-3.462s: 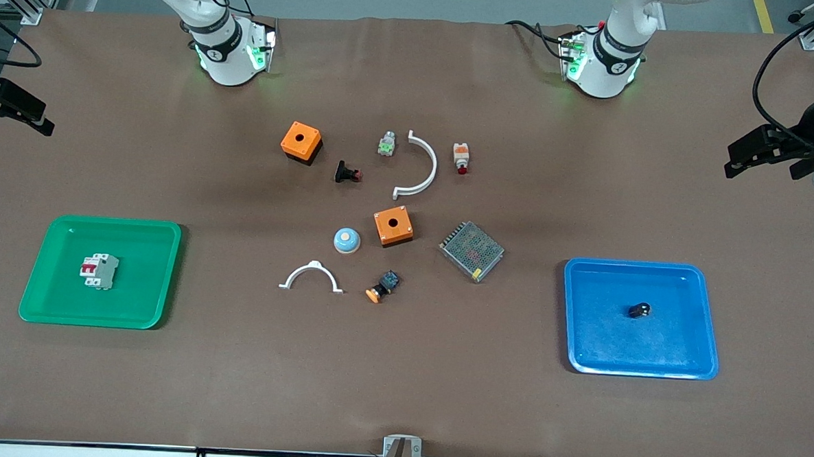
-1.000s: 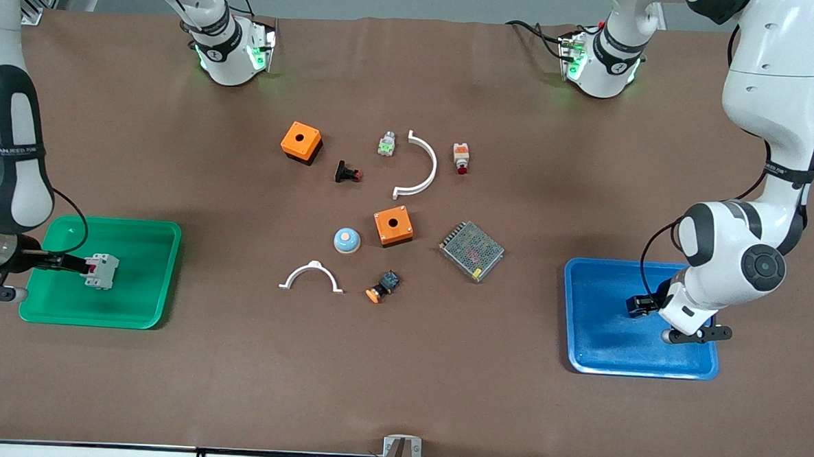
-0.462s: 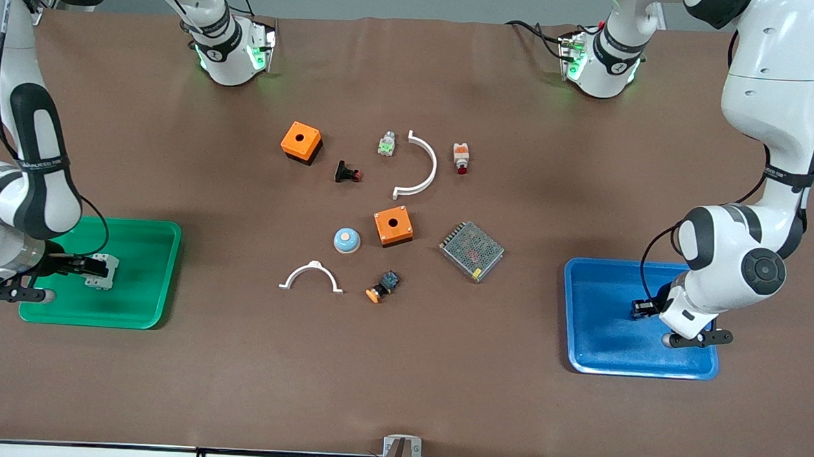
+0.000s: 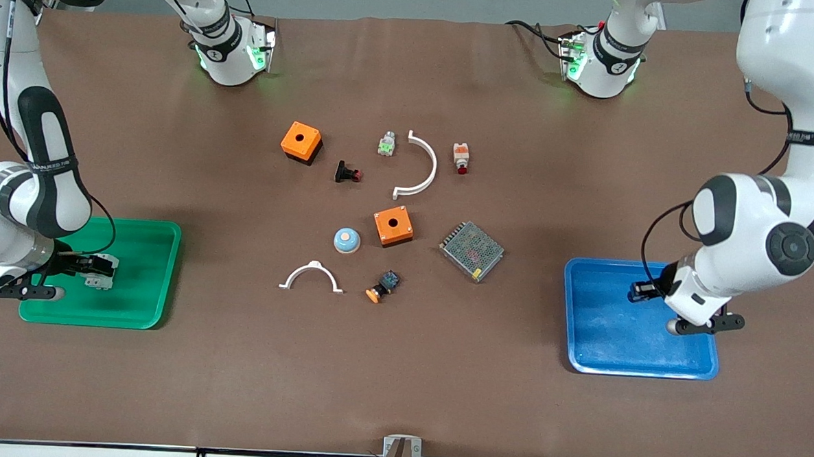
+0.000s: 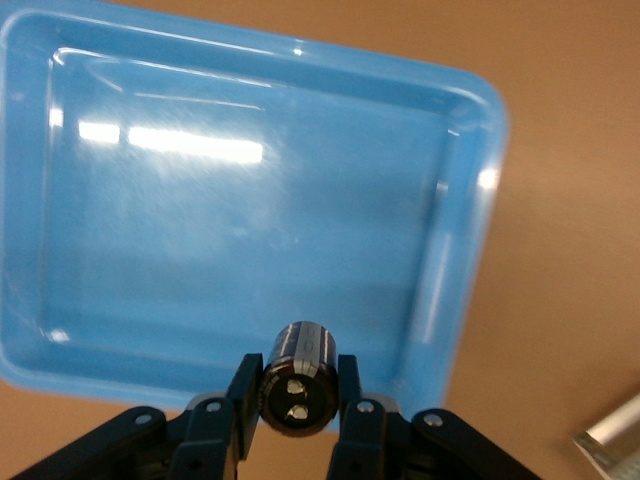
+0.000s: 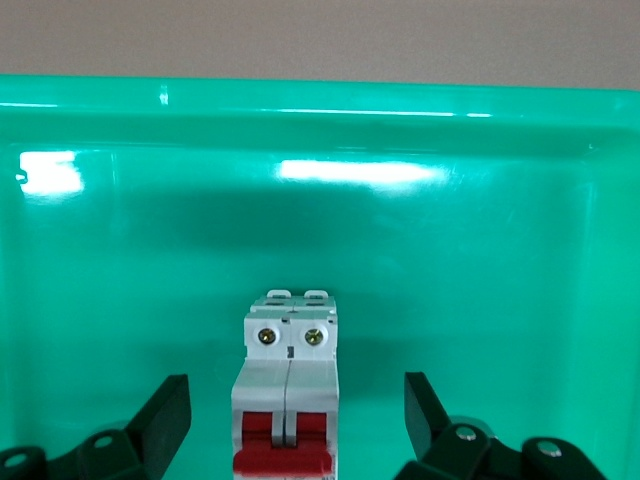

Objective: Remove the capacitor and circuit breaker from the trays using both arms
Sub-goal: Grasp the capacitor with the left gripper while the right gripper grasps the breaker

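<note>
My left gripper (image 4: 639, 291) is over the blue tray (image 4: 608, 347) and is shut on the capacitor (image 5: 298, 378), a small black cylinder held end-on between the fingers, clear of the tray floor (image 5: 200, 250). My right gripper (image 4: 99, 267) is low in the green tray (image 4: 148, 245) and open. The breaker (image 6: 287, 395), a light-grey block with red levers, lies on the tray floor (image 6: 480, 250) between the spread fingers (image 6: 163, 418) without touching them. In the front view only a part of the breaker (image 4: 102, 281) shows beside the gripper.
In the middle of the table lie two orange boxes (image 4: 301, 141) (image 4: 392, 226), two white curved pieces (image 4: 420, 166) (image 4: 311, 277), a mesh-covered power supply (image 4: 471, 250), a blue dome (image 4: 347, 239), a black flanged button (image 4: 347, 173) and an orange-capped button (image 4: 381, 287).
Both arms have come in over their trays. My left gripper has lifted the capacitor off the blue tray's floor. My right gripper has settled around the breaker.
</note>
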